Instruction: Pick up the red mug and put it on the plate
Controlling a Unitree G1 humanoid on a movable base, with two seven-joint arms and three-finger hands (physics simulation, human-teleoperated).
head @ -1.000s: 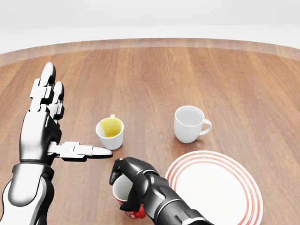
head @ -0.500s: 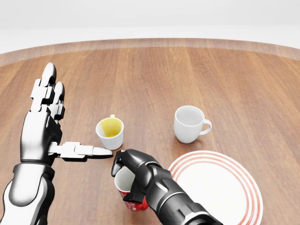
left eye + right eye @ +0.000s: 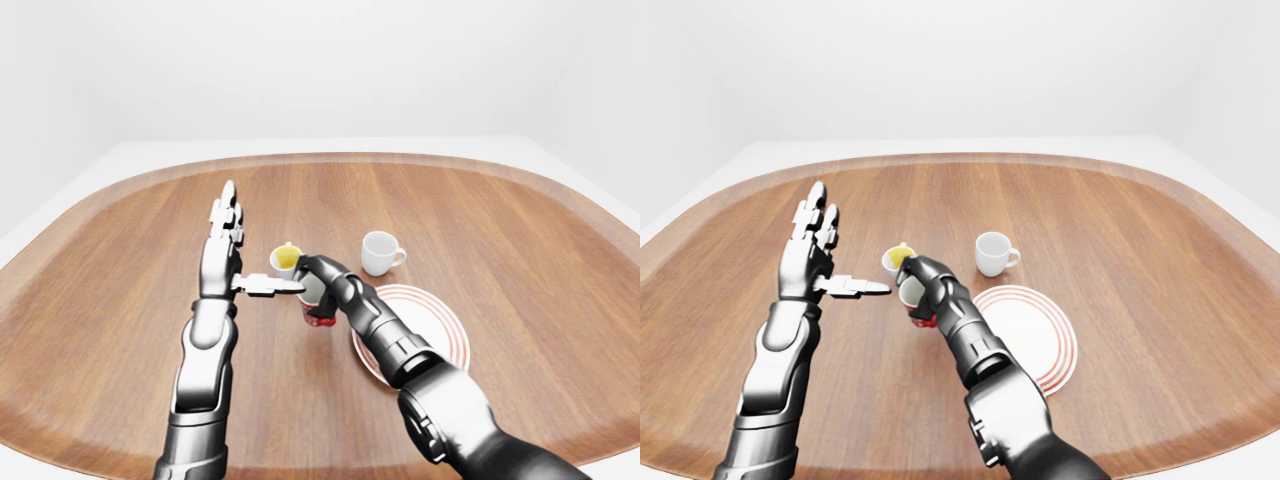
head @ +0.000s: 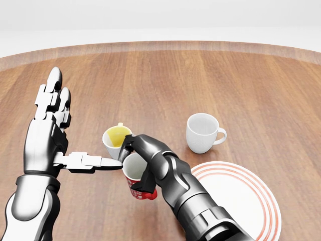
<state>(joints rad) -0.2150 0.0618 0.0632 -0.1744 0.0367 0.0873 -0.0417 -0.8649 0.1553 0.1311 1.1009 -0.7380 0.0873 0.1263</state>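
Note:
The red mug [image 4: 136, 181], white inside, is held by my right hand [image 4: 143, 158], whose dark fingers close round its rim and side; it is lifted and tilted, just below the yellow-filled cup. The plate [image 4: 241, 201], white with red rings, lies to the right of the mug at the bottom right of the head view. My left hand [image 4: 55, 135] is open, fingers straight up and thumb pointing right toward the mug, holding nothing.
A small white cup with yellow inside [image 4: 118, 140] stands right beside my right hand's fingers. A white mug with a handle [image 4: 203, 132] stands above the plate. The round wooden table [image 4: 165, 80] stretches up and to both sides.
My right hand has lifted the red mug and moved it up the view, close to the yellow cup. The left hand has barely moved.

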